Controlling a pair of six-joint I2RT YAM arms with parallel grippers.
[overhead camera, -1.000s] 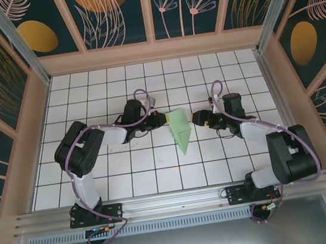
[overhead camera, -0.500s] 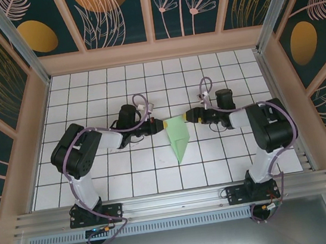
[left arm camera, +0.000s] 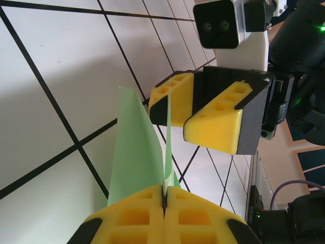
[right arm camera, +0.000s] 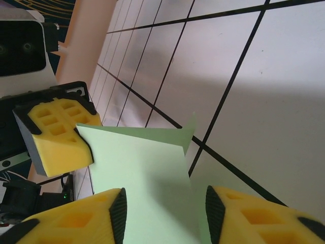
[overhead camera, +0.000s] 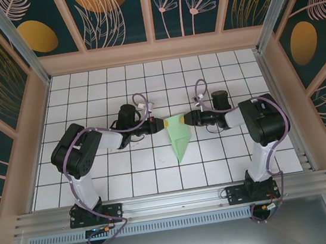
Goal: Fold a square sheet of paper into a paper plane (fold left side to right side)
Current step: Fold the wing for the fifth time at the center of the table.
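Note:
The square sheet of paper, light green, is folded into a pointed paper plane (overhead camera: 178, 135) that lies mid-table with its tip toward the arms. My left gripper (overhead camera: 162, 124) is shut on its upper left edge; in the left wrist view the yellow pads (left arm camera: 137, 218) pinch the thin paper (left arm camera: 134, 152) at my left gripper (left arm camera: 165, 195). My right gripper (overhead camera: 188, 118) stands at the upper right edge, open. In the right wrist view the paper (right arm camera: 147, 173) runs between the spread fingers of my right gripper (right arm camera: 165, 216). The left wrist view shows the right gripper (left arm camera: 184, 119) straddling a raised flap.
White tiled floor (overhead camera: 134, 174) with black grid lines, fenced by wooden walls (overhead camera: 38, 132) on three sides. A metal rail (overhead camera: 174, 203) carries both arm bases at the near edge. The two arms reach inward and nearly meet over the paper.
My right arm has swung left and reached the paper's right edge, its jaws narrowing. The left gripper has kept its hold, and the paper has shifted slightly left.

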